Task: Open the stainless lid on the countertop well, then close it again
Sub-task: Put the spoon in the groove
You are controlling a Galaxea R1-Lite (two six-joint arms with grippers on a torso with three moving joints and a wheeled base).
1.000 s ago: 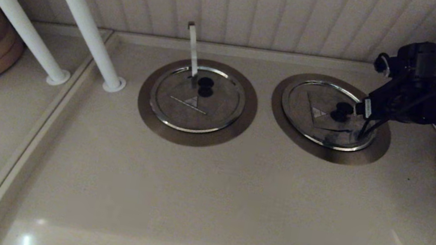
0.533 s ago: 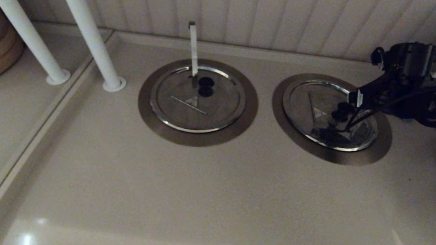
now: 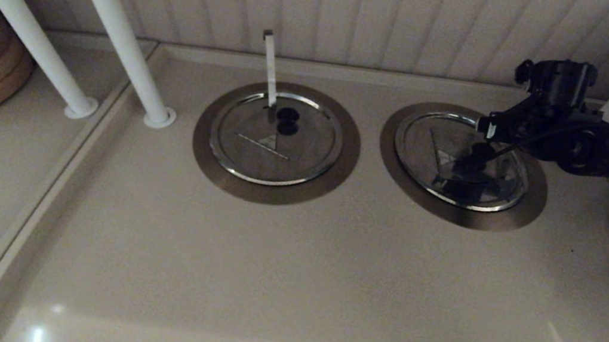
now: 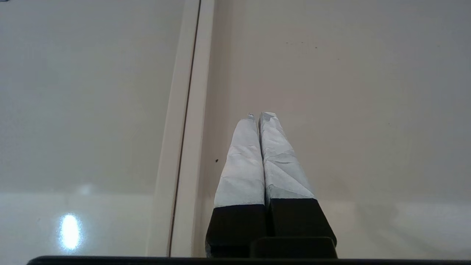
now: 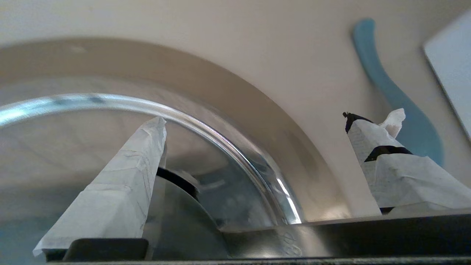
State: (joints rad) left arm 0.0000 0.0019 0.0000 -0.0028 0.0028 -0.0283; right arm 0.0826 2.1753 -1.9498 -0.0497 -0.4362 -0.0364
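While the beige tabletop (image 3: 278, 264) meets panelled wall, right gripper (image 5: 254, 140) fingers spread above the seated stainless lid (image 3: 440, 149); left gripper (image 4: 262, 117) fingers together.

Food-service kitchen counter

A beige countertop (image 3: 267, 262) is fitted with two lidded steel wells (image 3: 275, 142), backed by a panelled wall (image 3: 364, 17).

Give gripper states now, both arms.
Left gripper: closed, empty, above bare counter.
Right gripper: open, holding nothing, over the stainless lid.

shiny steel lid (image 3: 451, 157), matt metal collar (image 3: 400, 176)
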